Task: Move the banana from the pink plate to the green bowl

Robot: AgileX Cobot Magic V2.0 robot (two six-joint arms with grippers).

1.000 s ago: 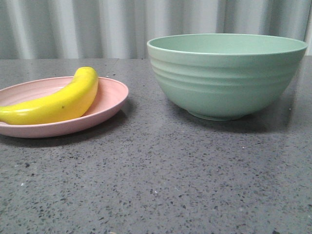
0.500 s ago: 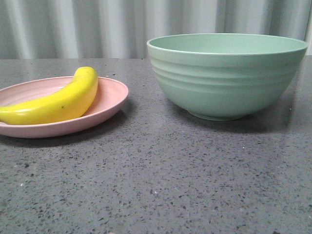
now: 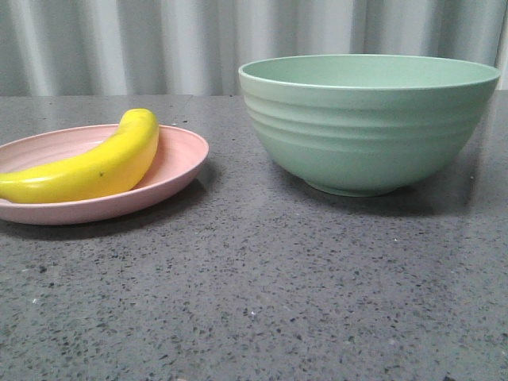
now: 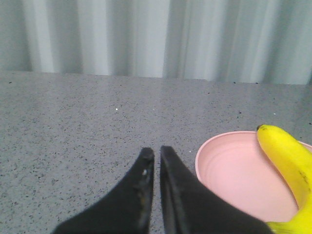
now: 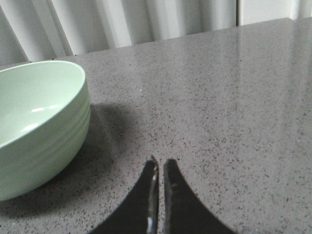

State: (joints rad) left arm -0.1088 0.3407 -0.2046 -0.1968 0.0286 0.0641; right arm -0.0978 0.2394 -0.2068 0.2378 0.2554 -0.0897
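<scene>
The yellow banana (image 3: 95, 165) lies on the pink plate (image 3: 182, 151) at the left of the front view. The mint green bowl (image 3: 369, 119) stands upright to its right, empty as far as I can see. Neither gripper shows in the front view. In the left wrist view my left gripper (image 4: 157, 152) is shut and empty, low over the table just left of the pink plate (image 4: 234, 170) with the banana (image 4: 290, 165) on it. In the right wrist view my right gripper (image 5: 161, 163) is shut and empty, over the table to the right of the green bowl (image 5: 39, 122).
The grey speckled tabletop (image 3: 262, 294) runs back to a pale pleated curtain (image 3: 175, 40). A gap of table lies between plate and bowl.
</scene>
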